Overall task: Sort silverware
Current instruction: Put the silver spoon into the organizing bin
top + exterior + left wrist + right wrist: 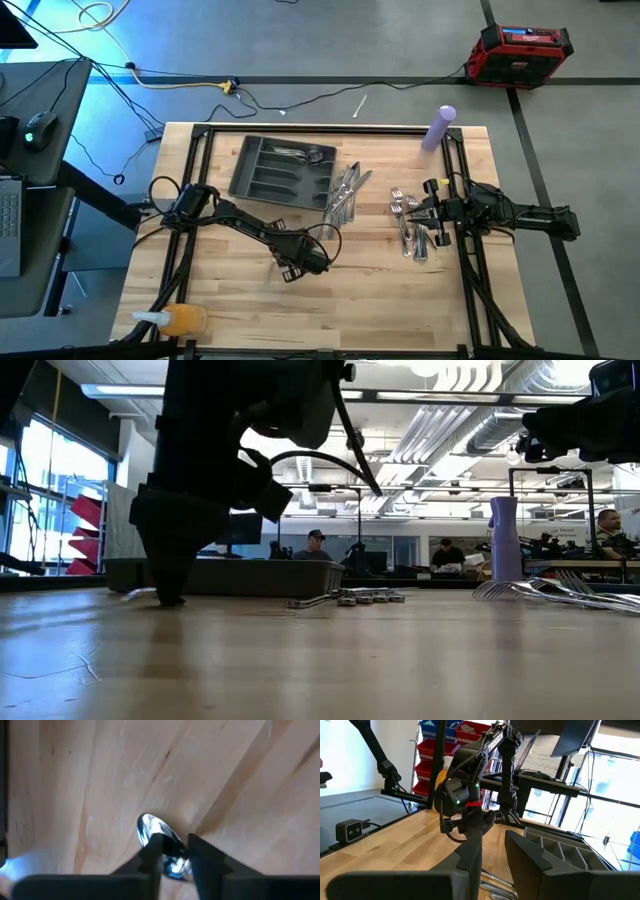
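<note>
1. The left gripper (290, 268) was down on the bare wooden table (230, 300), toward the front, well clear of the tray.
2. Its wrist view showed the two dark fingers (155, 852) standing close on either side of a spoon (160, 842) lying flat on the wood, the bowl between them; whether they were truly clenched on it I could not tell.
3. From table height, the fingertips of that gripper (168, 595) touched the tabletop.
4. The right gripper (432, 208) hung over the right side of the table, beside a heap of forks (412, 228); its fingers (470, 852) stood a little apart with nothing between them.
5. A second loose pile of silverware (345, 195) lay near the middle of the table, just beside the dark grey tray (270, 180).
6. A few pieces (305, 154) sat in the tray's rear compartment.
7. A purple bottle (440, 128) stood at the far right corner, an orange-bodied bottle (175, 320) lay at the near left.
</note>
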`<state>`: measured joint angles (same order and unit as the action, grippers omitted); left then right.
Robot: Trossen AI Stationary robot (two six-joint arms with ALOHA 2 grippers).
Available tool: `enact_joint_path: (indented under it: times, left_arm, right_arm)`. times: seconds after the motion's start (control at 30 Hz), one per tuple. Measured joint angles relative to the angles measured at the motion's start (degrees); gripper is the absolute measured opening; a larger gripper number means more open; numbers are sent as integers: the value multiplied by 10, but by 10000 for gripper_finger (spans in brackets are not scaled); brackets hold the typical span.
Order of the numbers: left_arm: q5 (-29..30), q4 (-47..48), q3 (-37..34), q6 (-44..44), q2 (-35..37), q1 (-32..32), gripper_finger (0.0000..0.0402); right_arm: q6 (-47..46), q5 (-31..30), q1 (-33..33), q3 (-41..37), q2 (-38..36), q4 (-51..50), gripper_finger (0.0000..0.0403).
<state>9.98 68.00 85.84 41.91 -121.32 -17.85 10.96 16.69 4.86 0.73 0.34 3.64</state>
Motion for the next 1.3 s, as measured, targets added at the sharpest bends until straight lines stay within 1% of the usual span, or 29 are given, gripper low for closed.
enact_joint_path:
  times: [0.03, 0.1, 0.17, 0.33, 0.43, 0.5, 0.57, 0.6, 0.63, 0.73, 0.97, 1.03, 1.13, 1.3]
  left_arm:
    - [-1, -4, 0, 0, 0, 0, 24]
    - [-2, -15, 0, -1, 1, 0, 8]
    - [-7, -36, 3, -22, 3, 3, 7]
    - [-22, -96, 35, -114, 3, 6, 0]
    - [-27, -98, 52, -153, 3, 11, 0]
    - [-16, -79, 62, -134, 4, 16, 0]
    - [3, -30, 65, -81, 4, 21, 1]
    - [2, -3, 65, -62, 4, 23, 5]
    - [-4, 18, 64, -52, 4, 26, 10]
    - [-19, 38, 54, -33, 4, 29, 41]
    - [-48, 45, 39, -30, 4, 23, 157]
    - [-48, 46, 30, -37, 4, 20, 183]
    - [-49, 46, 7, -47, 4, 13, 202]
    - [-52, 17, -25, -57, 6, 3, 197]
  right_arm:
    - [0, 0, 0, 0, 0, 0, 73]
    - [0, 0, 0, 0, 0, 0, 73]
    - [0, 0, 0, 0, 0, 0, 73]
    - [0, 0, 0, 0, 0, 0, 73]
    - [0, 0, 0, 0, 0, 0, 73]
    - [0, 0, 0, 0, 0, 0, 73]
    - [0, 0, 0, 0, 0, 0, 73]
    - [0, 0, 0, 0, 0, 0, 73]
    - [0, 0, 0, 0, 0, 0, 73]
    - [0, 0, 0, 0, 0, 0, 73]
    - [0, 0, 0, 0, 0, 0, 73]
    - [0, 0, 0, 0, 0, 0, 73]
    - [0, 0, 0, 0, 0, 0, 73]
    - [0, 0, 0, 0, 0, 0, 73]
